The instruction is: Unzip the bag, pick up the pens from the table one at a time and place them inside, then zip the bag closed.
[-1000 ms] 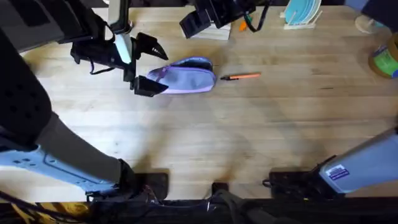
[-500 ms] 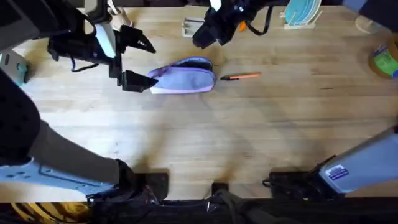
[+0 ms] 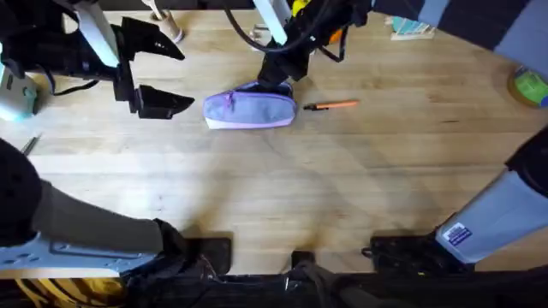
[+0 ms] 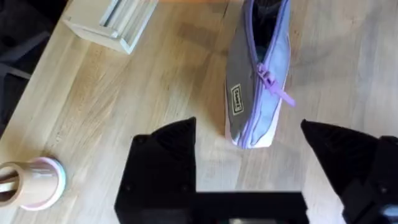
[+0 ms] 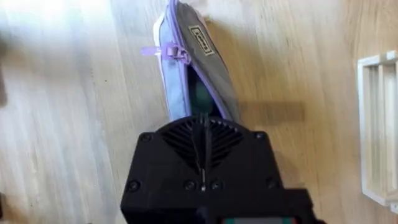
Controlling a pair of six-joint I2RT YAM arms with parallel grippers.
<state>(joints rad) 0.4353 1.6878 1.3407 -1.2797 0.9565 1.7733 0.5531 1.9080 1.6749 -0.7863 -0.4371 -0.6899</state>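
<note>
The lavender bag [image 3: 251, 109] lies on the wooden table [image 3: 342, 188], its zipper pull [image 4: 271, 85] near the left end and the zip open beyond it. My left gripper [image 3: 161, 75] hangs open to the left of the bag, apart from it; in the left wrist view the bag [image 4: 256, 93] lies just past its spread fingers [image 4: 166, 155]. My right gripper [image 3: 272, 84] is shut, its tips down at the bag's open right end [image 5: 186, 74], hiding that end. One orange pen [image 3: 332, 104] lies right of the bag.
A pale wooden rack [image 4: 109, 22] sits behind the bag, and a small cup [image 4: 31, 183] stands at the far left. A green roll [image 3: 531, 85] sits at the right edge. Bare wood stretches across the front half of the table.
My left gripper has drawn back leftward from the bag's left end. The right gripper has come down from the back of the table onto the bag's right end.
</note>
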